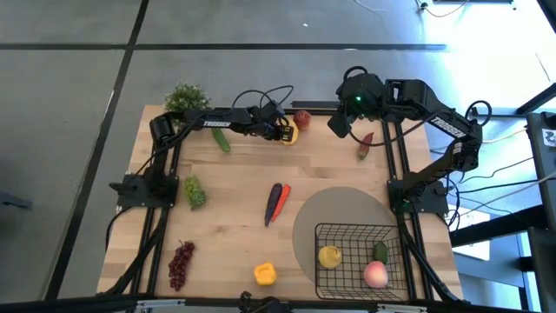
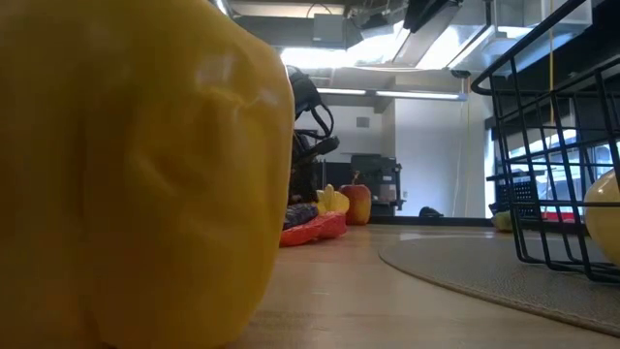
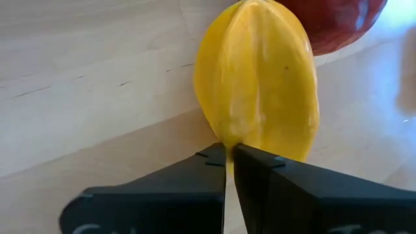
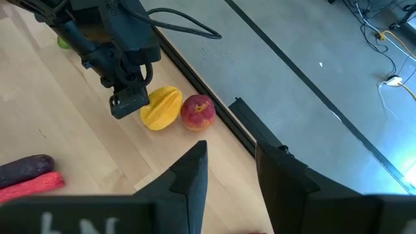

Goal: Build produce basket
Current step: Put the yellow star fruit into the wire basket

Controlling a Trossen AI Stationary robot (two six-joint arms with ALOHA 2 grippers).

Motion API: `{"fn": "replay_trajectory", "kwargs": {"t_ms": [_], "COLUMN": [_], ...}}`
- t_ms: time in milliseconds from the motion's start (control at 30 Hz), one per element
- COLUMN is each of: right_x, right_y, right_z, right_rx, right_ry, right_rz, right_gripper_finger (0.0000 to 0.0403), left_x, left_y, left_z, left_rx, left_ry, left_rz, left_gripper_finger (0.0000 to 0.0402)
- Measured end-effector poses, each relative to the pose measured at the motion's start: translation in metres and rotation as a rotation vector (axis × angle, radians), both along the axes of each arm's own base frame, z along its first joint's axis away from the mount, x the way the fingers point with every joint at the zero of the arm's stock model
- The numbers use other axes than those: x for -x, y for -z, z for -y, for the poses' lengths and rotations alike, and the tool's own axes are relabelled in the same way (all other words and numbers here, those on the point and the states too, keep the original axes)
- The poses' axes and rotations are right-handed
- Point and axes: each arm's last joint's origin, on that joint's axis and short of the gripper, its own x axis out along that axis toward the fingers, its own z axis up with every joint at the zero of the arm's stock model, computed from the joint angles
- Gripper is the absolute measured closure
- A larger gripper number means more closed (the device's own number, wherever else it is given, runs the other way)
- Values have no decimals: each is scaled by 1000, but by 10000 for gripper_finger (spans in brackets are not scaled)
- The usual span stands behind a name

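Near edge of pale wooden surface (image 1: 234, 235): purple grapes, glossy yellow bell pepper (image 1: 265, 274); black wire-mesh rectangular basket (image 1: 395, 233) on grey round mat (image 1: 326, 213), holding lemon (image 1: 329, 256), pink peach (image 1: 375, 275), small green piece.

Mid-surface: green grapes (image 1: 195, 192), red and dark purple chilies (image 1: 276, 202).

Far edge: left claw (image 3: 229, 162) pinched together on tip of ridged yellow fruit (image 3: 260, 78), just beside red apple (image 4: 197, 112). Right claw (image 4: 231, 172) raised over far right corner, fingers slightly apart, holding nothing.
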Motion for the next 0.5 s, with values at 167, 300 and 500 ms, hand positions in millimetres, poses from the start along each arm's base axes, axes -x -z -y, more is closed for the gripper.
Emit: {"fn": "replay_trajectory", "kwargs": {"t_ms": [167,300,500], "right_x": [0,0,0], "right_y": [0,0,0], "right_z": [0,0,0], "right_rx": [0,0,0], "right_ry": [0,0,-1], "right_rz": [0,0,-1], "right_gripper_finger": [280,280,280], "left_x": [-1,-1,2], "left_y": [-1,-2,-10], "left_z": [0,0,4], "left_rx": [-9,-22,-34], "left_ry": [8,24,83], "left_rz": [4,4,-10], "left_gripper_finger": [399,400,401]}}
